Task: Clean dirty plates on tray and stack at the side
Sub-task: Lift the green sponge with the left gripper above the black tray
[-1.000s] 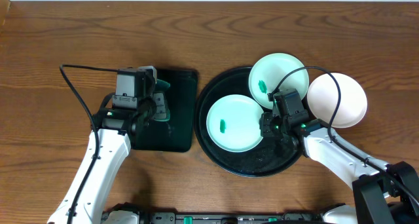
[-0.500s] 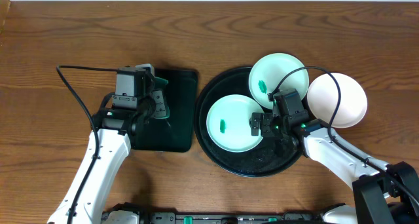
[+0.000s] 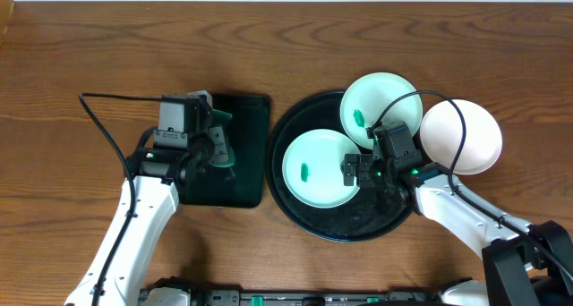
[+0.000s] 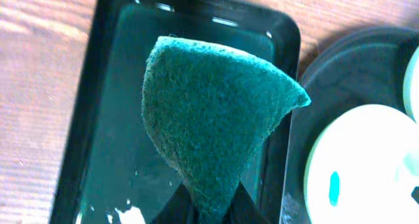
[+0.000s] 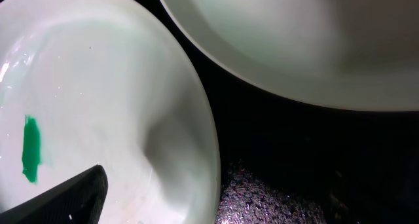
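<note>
While the plates are waiting: the front mint plate (image 3: 320,169) and the back mint plate (image 3: 380,107) are sitting on the round black tray (image 3: 354,224), and the white plate (image 3: 466,136) is lying on the table (image 3: 286,38) just beside the tray's right side.
Front mint plate: it is lying flat and showing a small green smear (image 3: 305,172).
Back mint plate: it is resting over the tray's far rim and is showing a smear too.
How they are likely feeling: hard, smooth and slippery, and probably breaking if dropped.
Where to hold: the thin rim is looking like the best spot to pinch, away from the smear.
Right gripper (image 3: 348,170): its jaws are standing wide open at the front plate's right edge, holding nothing.
Left gripper (image 4: 208,204): it is squeezing the green sponge (image 4: 209,112) tight and hanging over the small rectangular tray (image 4: 108,119).
In the way: the back plate is sitting close to the right gripper, and a black cable (image 3: 421,94) is looping over the back plate and the white plate.
</note>
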Tool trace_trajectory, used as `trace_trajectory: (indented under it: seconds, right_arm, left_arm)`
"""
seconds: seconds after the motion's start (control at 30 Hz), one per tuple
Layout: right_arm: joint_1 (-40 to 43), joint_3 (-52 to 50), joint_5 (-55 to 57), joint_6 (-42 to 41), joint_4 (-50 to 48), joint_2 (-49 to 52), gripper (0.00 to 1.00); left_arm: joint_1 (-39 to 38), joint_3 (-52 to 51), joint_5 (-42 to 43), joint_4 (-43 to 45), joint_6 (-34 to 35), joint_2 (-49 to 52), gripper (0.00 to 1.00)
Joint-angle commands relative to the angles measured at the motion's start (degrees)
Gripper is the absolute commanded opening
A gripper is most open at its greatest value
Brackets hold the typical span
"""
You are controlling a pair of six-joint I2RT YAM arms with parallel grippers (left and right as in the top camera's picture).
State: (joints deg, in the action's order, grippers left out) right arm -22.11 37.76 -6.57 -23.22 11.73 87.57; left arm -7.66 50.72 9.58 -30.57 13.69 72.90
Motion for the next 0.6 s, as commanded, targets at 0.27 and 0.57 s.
trace_trajectory:
  seconds: [0.27, 0.57]
  right_arm:
    - [-0.07, -0.31, 0.72, 0.13, 0.76, -0.24, 0.99]
    - [-0.07, -0.31, 0.72, 0.13, 0.76, -0.24, 0.99]
  left_arm:
    - [0.17, 0.5, 1.57, -3.19, 1.01, 0.2, 0.09]
    - [0.17, 0.5, 1.55, -2.97, 1.03, 0.2, 0.1]
